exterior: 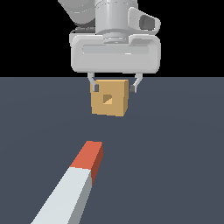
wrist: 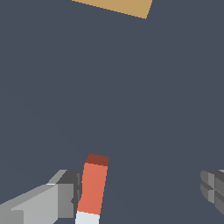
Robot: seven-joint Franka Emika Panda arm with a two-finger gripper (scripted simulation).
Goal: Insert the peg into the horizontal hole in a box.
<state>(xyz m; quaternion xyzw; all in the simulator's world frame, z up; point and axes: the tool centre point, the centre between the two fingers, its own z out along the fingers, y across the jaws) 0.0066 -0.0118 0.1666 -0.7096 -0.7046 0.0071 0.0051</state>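
While lying flat on the dark table [exterior: 175, 131], the peg [exterior: 72, 188] points its orange-red end at the box [exterior: 110, 97], well apart, bare surface between. Its hole [exterior: 107, 99] shows only in the exterior view. The claw [wrist: 140, 192] is open, holding nothing; the wrist view shows one finger [wrist: 48, 199] just beside the peg.

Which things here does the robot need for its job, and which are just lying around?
Needed:
- peg, lying flat, orange-red end toward the box
- box
- hole in the box's face
- gripper, open, holding nothing

Just lying around:
- nothing else shows, only the grey floor
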